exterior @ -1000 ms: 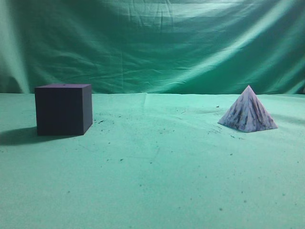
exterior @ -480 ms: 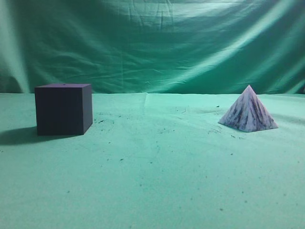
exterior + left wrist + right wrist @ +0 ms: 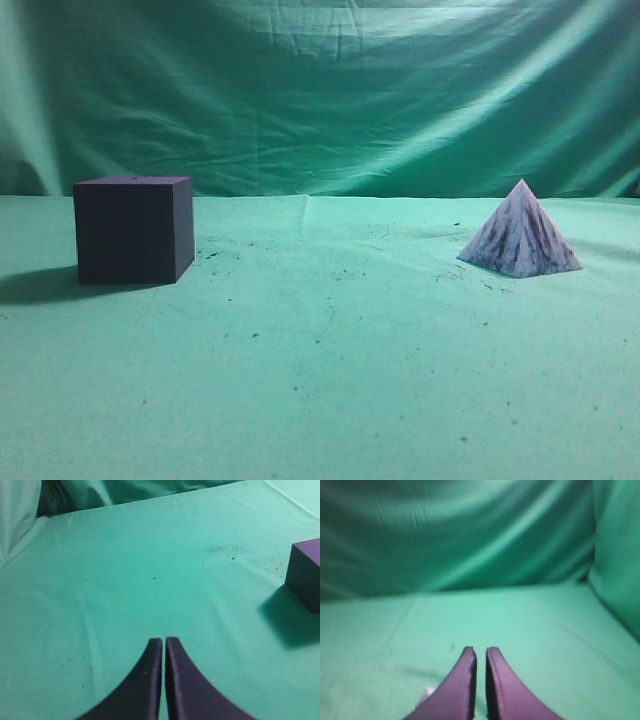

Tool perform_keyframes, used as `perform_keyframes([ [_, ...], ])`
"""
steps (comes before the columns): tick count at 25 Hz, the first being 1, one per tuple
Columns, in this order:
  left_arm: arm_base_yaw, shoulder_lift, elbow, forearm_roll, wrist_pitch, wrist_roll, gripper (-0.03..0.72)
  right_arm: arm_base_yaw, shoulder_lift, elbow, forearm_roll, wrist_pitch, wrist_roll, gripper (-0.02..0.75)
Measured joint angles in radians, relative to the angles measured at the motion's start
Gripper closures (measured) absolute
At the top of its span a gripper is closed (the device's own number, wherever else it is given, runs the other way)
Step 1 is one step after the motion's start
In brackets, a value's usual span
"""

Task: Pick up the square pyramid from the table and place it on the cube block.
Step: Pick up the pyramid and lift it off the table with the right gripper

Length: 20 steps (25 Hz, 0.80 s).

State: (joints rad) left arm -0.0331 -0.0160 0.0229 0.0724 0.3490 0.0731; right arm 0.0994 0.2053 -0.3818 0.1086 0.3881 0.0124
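The square pyramid (image 3: pixel 521 233), white with dark streaks, stands on the green table (image 3: pixel 330 360) at the right in the exterior view. The dark purple cube block (image 3: pixel 132 229) stands at the left; its corner also shows at the right edge of the left wrist view (image 3: pixel 307 572). No gripper shows in the exterior view. My left gripper (image 3: pixel 164 640) is shut and empty above bare cloth, left of the cube. My right gripper (image 3: pixel 480 651) is shut and empty above the cloth; a small white tip (image 3: pixel 428 692), probably the pyramid, peeks beside its left finger.
A green cloth backdrop (image 3: pixel 320 90) hangs behind the table. The cloth has wrinkles and small dark specks between the cube and the pyramid.
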Motion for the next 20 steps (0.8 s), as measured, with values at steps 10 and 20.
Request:
perform_keyframes([
  [10,0.0,0.0,0.0,0.0,0.0,0.0,0.688,0.031,0.466,-0.313,0.035,0.513,-0.181,0.738],
  [20,0.0,0.0,0.0,0.0,0.0,0.0,0.688,0.325,0.906,-0.386,0.018,0.398,-0.192,0.676],
])
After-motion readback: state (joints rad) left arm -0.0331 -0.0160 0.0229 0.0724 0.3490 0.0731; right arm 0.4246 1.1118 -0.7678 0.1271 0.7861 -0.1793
